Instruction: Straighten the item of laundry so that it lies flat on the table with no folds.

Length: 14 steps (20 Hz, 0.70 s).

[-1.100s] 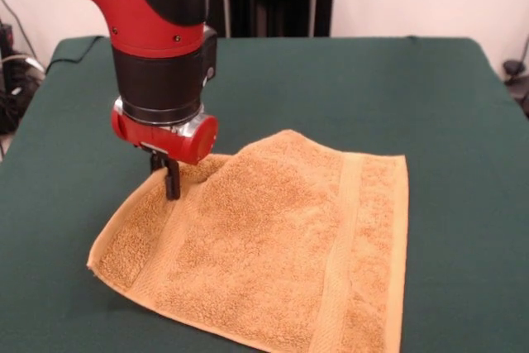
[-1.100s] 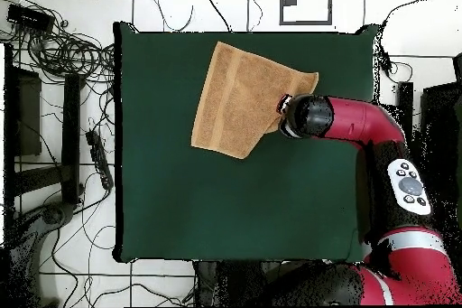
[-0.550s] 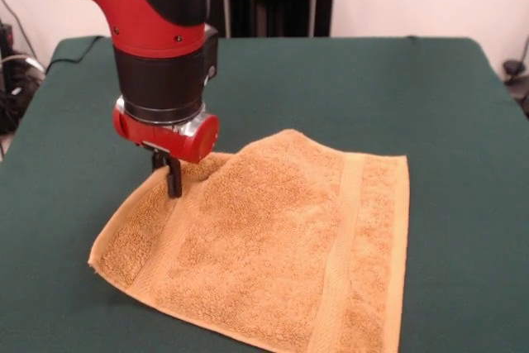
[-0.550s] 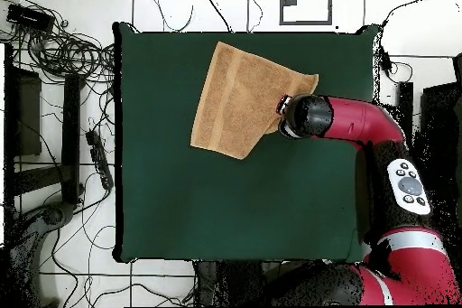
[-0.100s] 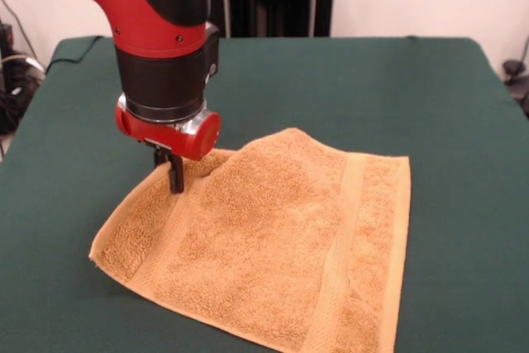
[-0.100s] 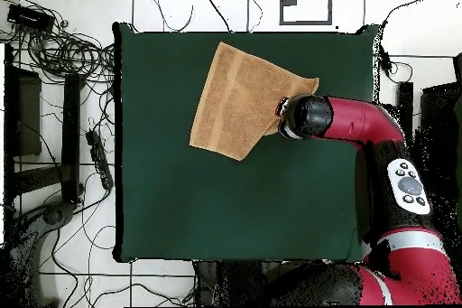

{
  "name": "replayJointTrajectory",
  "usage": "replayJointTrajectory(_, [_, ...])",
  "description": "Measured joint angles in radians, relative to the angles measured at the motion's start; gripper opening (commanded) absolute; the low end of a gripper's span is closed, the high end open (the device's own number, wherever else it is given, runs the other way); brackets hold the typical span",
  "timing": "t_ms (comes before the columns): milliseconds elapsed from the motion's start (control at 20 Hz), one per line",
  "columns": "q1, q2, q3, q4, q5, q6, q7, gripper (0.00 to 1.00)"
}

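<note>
One corner of the towel [image 5: 273,245] is pinched in the gripper [image 5: 173,178], jaws clamped on it, and it has crept slightly sideways over the last second. Near the towel's edge, a hump remains; flattening isn't done.

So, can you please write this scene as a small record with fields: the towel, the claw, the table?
towel: orange-tan towel, mostly spread out, one hump raised near its far edge, not flat yet
claw: claw pointing down at the towel's far edge beside the hump; its grip state is hard to tell
table: green-covered table, only the towel on it
arm: red and black arm
</note>
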Motion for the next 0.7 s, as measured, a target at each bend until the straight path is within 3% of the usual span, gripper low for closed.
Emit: replayJointTrajectory(700, [-0.005, -0.027, 0.006, 0.018, 0.000, 0.004, 0.000, 0.00])
